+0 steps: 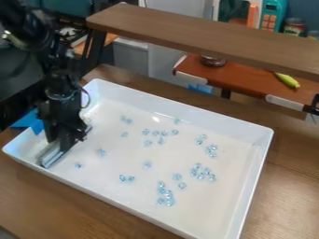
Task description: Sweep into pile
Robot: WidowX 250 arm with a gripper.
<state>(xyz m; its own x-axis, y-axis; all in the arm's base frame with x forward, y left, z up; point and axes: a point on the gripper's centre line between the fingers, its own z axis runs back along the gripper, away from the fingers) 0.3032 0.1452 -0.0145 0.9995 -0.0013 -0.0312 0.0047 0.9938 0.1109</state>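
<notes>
Wooden tabletop supports a tray whose blue beads may slip past if the hand tilts its pinched sweeper.

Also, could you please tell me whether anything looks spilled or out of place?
Nothing stands out: the small blue pieces lie scattered, but those I can see are all inside the white tray, and loose pieces suit a sweeping task.

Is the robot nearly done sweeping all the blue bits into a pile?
Not by the look of it. Done: some bits sit in small clumps, but there's no single pile. In hand: the claw seems to hold a bar at the tray's left end. Left: gathering the scattered bits and clumps together.
</notes>
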